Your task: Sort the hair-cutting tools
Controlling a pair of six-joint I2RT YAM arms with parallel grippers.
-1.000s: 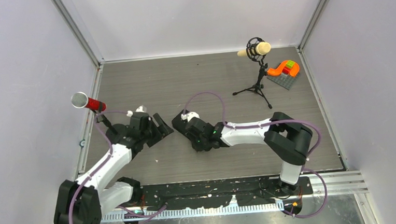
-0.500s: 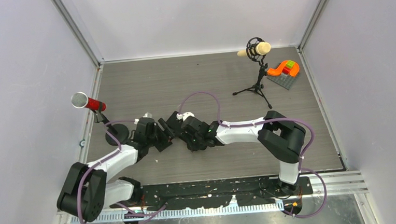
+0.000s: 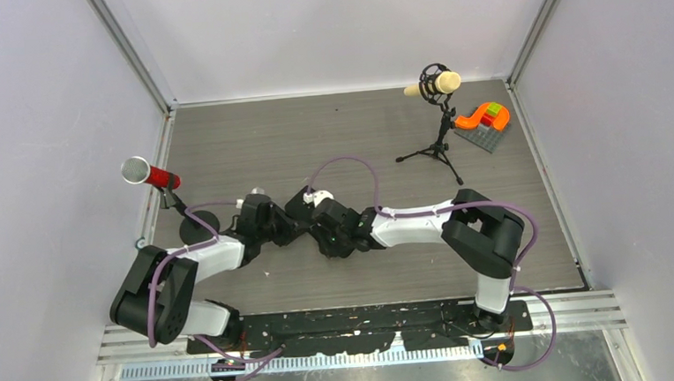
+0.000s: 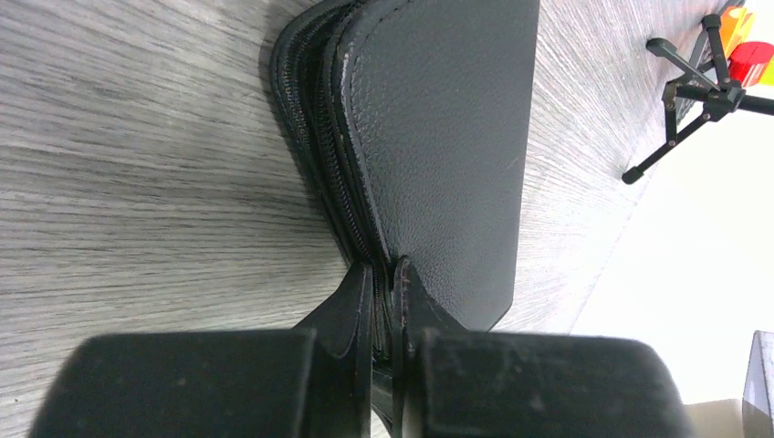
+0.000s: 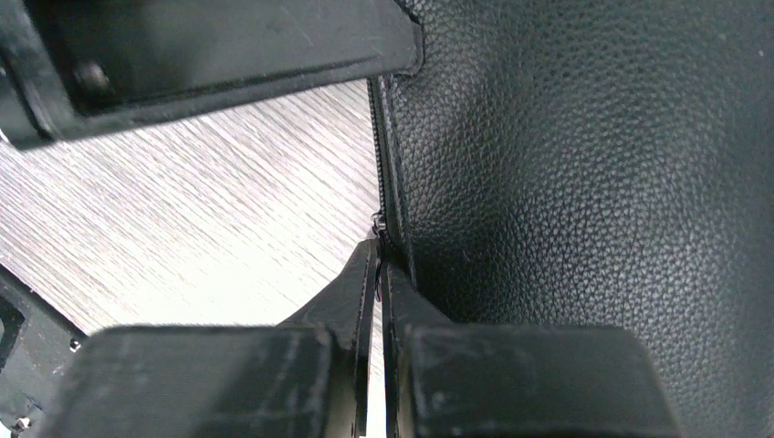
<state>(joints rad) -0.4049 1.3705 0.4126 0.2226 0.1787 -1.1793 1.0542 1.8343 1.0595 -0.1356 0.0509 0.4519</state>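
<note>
The hair-cutting tools are out of view. A black zippered case of pebbled fabric lies on the grey wood-grain table, largely covered by both grippers in the top view. My left gripper is shut on the case's zippered edge, the zipper teeth running between its fingertips. My right gripper is shut on the zipper at the case's edge, right by the small slider. The two grippers meet tip to tip at mid-table.
A red-bodied microphone stands at the left edge. A cream microphone on a black tripod stands far right, with orange toy blocks on a grey plate beside it. Walls enclose the table.
My left arm swung right to the case, and its open jaws have closed on the zippered edge. The right gripper has stayed shut in nearly the same place.
</note>
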